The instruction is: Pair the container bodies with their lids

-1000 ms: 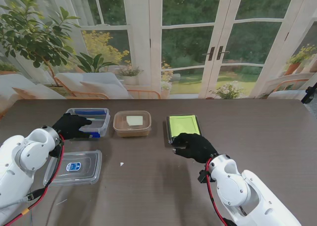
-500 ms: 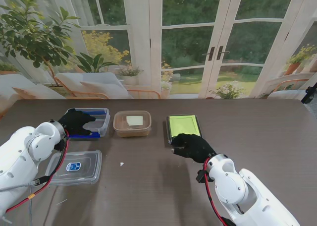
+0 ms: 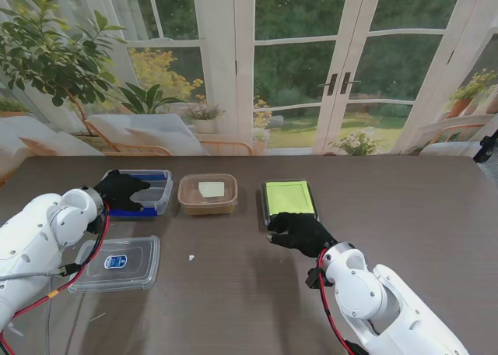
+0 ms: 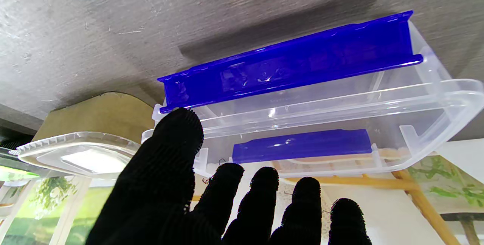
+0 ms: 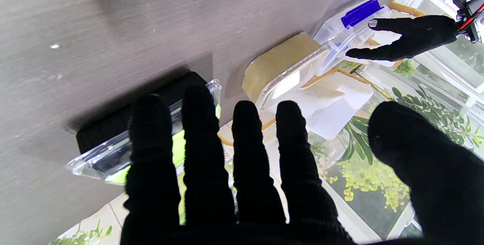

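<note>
- The surface (image 3: 233,293) is dark brown with a wood grain — matte, so a tub should slide on it rather than stick.
- My left hand (image 3: 120,190) hangs open over the near-left corner of the clear tub (image 3: 144,191), fingers spread, thumb tip just at the rim, gripping nothing. I judge the step in hand is taking this tub; I would pinch the rim wall, not the blue latches (image 4: 291,63) — those hinged flaps will flex.
- The tub's likely match, the clear lid (image 3: 117,263) with a blue label, lies flat nearer to me, well apart from it. Thin, glossy, rounded corners.
- My right hand (image 3: 299,232) is open too, fingers apart over the near edge of the black tray (image 3: 288,199) with its bright green inside under a clear cover; whether it touches I cannot tell.
- Between them sits the tan paper bowl (image 3: 207,194), already under a ribbed clear lid.
</note>
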